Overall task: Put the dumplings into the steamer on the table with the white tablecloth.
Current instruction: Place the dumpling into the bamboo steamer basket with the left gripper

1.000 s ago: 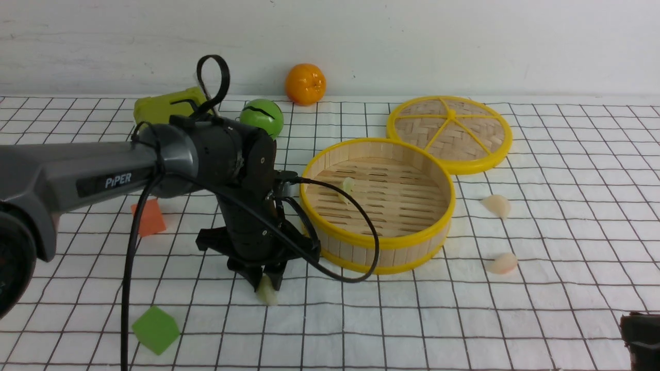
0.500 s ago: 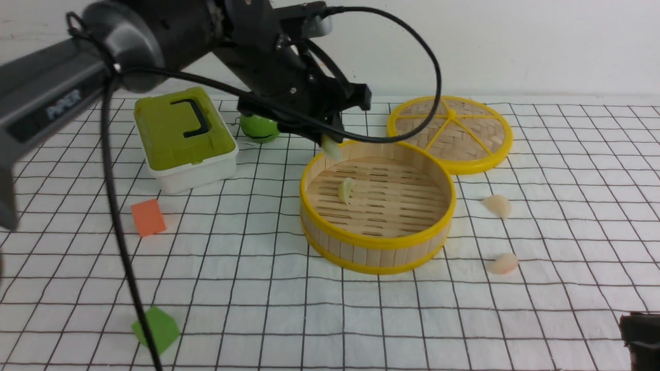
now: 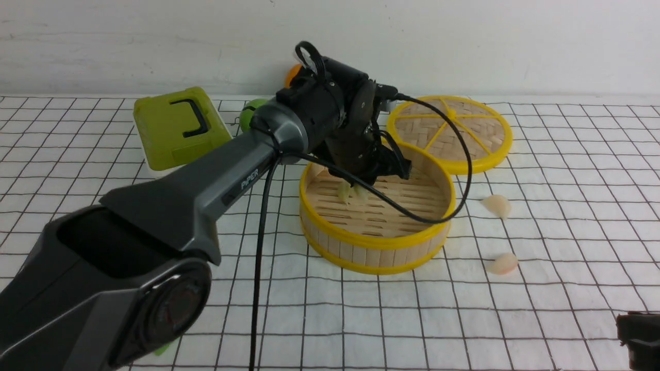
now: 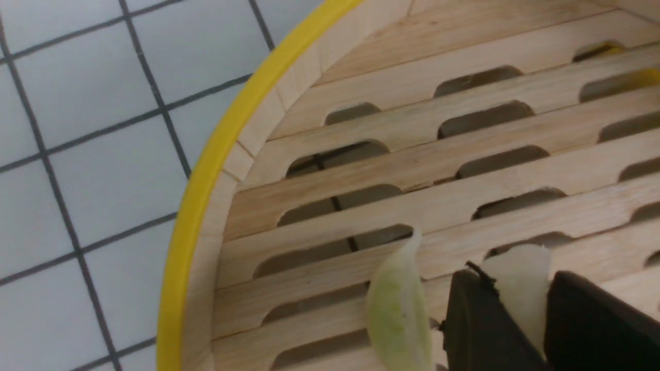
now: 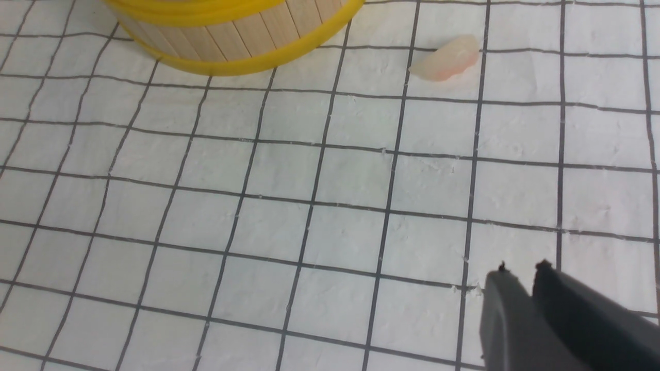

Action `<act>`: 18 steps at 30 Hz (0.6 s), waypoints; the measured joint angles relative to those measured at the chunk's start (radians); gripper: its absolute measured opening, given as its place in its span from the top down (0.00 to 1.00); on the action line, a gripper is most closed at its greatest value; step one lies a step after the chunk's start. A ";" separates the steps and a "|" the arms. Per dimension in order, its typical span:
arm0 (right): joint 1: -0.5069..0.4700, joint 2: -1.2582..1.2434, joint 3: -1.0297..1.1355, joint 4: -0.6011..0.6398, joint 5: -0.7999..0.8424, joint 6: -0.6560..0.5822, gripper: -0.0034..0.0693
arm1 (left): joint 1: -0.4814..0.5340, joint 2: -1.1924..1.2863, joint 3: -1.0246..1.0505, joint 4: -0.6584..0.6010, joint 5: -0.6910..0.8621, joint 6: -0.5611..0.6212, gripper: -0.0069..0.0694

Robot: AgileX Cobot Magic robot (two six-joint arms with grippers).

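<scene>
Over the left half of the steamer (image 3: 376,242), the left arm (image 3: 206,180) is stretched out from the near left corner of the front view. Its forearm is angled up across the tabletop (image 3: 567,232) and its wrist is bent steeply down, so that the tool end is dipped inside the basket wall. A black cable (image 3: 464,170) is looped from the wrist out past the steamer's right side.

The left jaws are closed on a whitish-green dumpling (image 4: 521,288), which is pinched between the two black fingers (image 4: 474,319) just above the slatted floor; whether it touches the slats cannot be told. A green dumpling (image 4: 399,314) is seen lying on the floor just beside it, close to the left wall.

The right arm is shown only as a dark tip at the near right corner of the front view, well above the cloth. Its fingers (image 5: 577,319) are set a narrow slit apart, and nothing is held between the right jaws.

Two whitish-pink dumplings are left on the tabletop to the right of the steamer, one farther back (image 3: 496,205) and one nearer (image 3: 502,264). The woven lid (image 3: 448,134) is laid flat behind the steamer, and a green-lidded box (image 3: 178,129) is seen at the far left.
</scene>
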 joint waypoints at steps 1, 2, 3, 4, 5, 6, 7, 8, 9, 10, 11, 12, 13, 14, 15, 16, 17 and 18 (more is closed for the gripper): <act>0.000 0.000 0.000 0.000 0.000 0.000 0.85 | 0.000 0.006 -0.001 0.001 -0.005 0.000 0.70; 0.000 0.000 0.000 0.000 0.000 0.000 0.85 | 0.000 0.008 -0.001 0.001 -0.006 0.000 0.70; 0.000 0.000 0.000 0.000 0.000 0.000 0.85 | 0.000 0.013 -0.001 -0.002 -0.010 0.000 0.70; 0.000 0.000 0.000 0.000 0.000 0.000 0.84 | 0.000 0.019 -0.001 -0.008 -0.025 0.000 0.70; 0.000 0.000 0.000 0.000 0.000 0.000 0.84 | 0.000 0.019 -0.001 -0.009 -0.025 0.001 0.69; 0.000 0.000 0.000 0.000 0.000 0.000 0.84 | 0.000 0.019 -0.001 -0.011 -0.027 0.001 0.69; 0.000 0.000 0.000 0.000 0.000 0.000 0.84 | 0.000 0.019 -0.002 -0.012 -0.033 0.001 0.67; 0.000 0.000 0.000 0.000 0.000 0.000 0.84 | 0.000 0.019 -0.004 -0.012 -0.042 0.001 0.63; 0.000 0.000 0.000 0.000 0.000 0.000 0.84 | 0.000 0.019 -0.004 -0.012 -0.043 0.001 0.60; 0.000 0.000 0.000 0.000 0.000 0.000 0.84 | 0.000 0.018 -0.004 -0.013 -0.042 0.001 0.58; 0.000 0.000 0.000 0.000 0.000 0.000 0.84 | 0.000 0.014 -0.004 -0.016 -0.033 0.001 0.54; 0.000 0.000 0.000 -0.002 -0.003 -0.003 0.84 | 0.000 0.007 -0.004 -0.020 -0.021 0.001 0.52; 0.000 0.000 0.000 -0.007 -0.003 -0.008 0.84 | 0.000 -0.001 -0.004 -0.024 -0.006 0.001 0.50; 0.000 0.000 0.000 -0.011 -0.003 -0.009 0.83 | 0.000 -0.014 -0.004 -0.026 0.007 0.001 0.49; 0.000 0.000 0.000 -0.013 -0.003 -0.009 0.83 | 0.000 -0.018 -0.004 -0.026 0.009 0.001 0.49; 0.000 0.000 0.000 -0.016 -0.003 -0.011 0.83 | 0.000 -0.054 -0.004 -0.026 0.038 0.001 0.48; 0.000 0.000 0.000 -0.016 -0.003 -0.011 0.82 | 0.000 -0.060 -0.004 -0.026 0.041 0.001 0.48; 0.000 0.000 0.000 -0.016 0.000 -0.012 0.81 | 0.000 -0.101 -0.004 -0.024 0.071 0.001 0.48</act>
